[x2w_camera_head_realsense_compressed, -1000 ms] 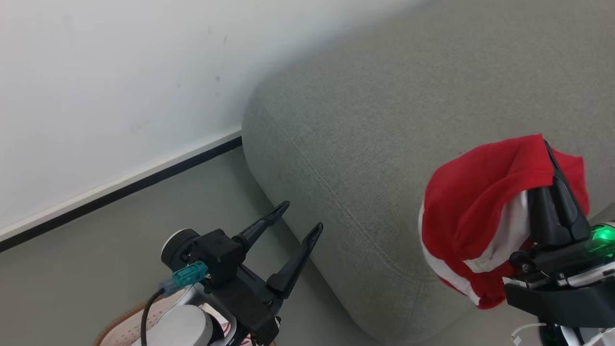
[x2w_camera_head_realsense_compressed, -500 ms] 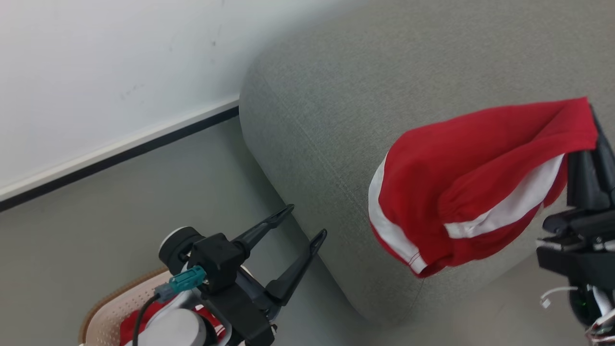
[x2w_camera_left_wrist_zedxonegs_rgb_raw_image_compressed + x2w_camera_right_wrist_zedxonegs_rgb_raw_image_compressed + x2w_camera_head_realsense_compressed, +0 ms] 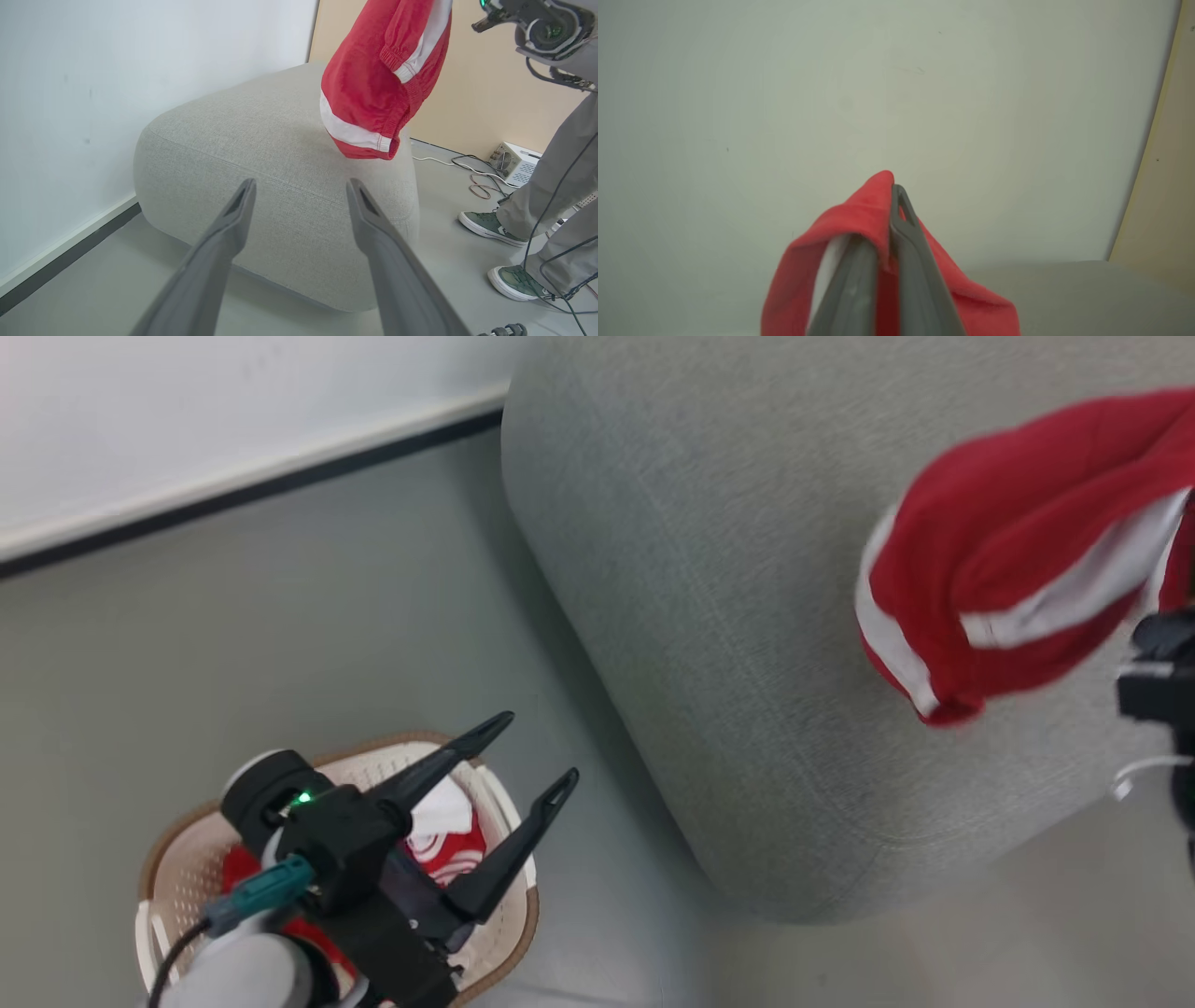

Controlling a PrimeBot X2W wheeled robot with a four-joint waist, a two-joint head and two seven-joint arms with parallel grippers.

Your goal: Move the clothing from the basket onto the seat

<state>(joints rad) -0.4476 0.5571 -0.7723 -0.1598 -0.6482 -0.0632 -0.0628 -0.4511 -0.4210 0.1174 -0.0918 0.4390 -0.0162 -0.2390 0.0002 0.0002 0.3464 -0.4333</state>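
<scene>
Our right gripper [image 3: 894, 196], closed on the garment [image 3: 1008, 560], hangs above the seat; releasing now, we could drop it there.

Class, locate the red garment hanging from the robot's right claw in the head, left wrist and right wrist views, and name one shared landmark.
Head view: the red garment at the upper right edge, over the seat.
Left wrist view: hanging from the top, right of centre, above the seat.
Right wrist view: bottom centre, pinched in the shut right claw.
Shared landmark: the grey seat, lower right in the right wrist view.
</scene>
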